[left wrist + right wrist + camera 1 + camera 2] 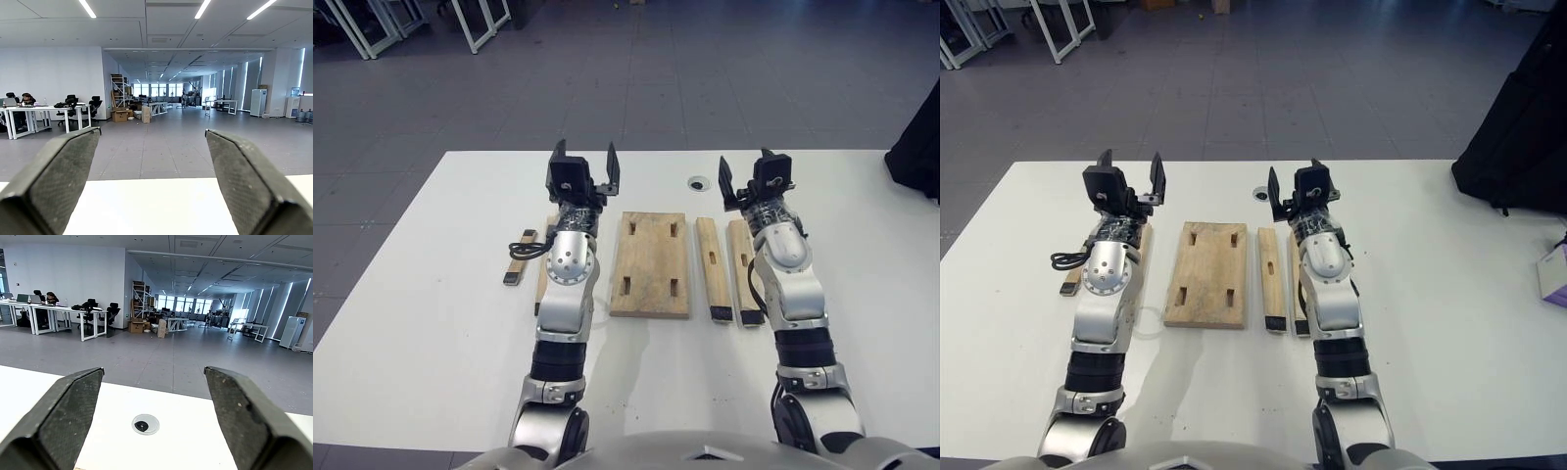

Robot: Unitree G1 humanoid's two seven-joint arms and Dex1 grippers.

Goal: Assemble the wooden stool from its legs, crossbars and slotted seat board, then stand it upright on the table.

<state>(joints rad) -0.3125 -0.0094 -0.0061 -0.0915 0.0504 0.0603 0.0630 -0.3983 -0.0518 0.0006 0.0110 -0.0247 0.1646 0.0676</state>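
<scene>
The seat board [650,264] lies mid-table [431,294], between my arms. Just right of it lie two legs side by side, the inner leg [708,266] and the outer leg [739,264], which is partly under my right arm. Left of the board, a long piece [541,284] lies under my left arm, with a short crossbar [520,257] beyond it. The cable hole [699,182] lies behind the board, beside my right gripper [747,168].

Head stereo pair looks down over the table [411,294]; wrist cameras face forward across it.
</scene>
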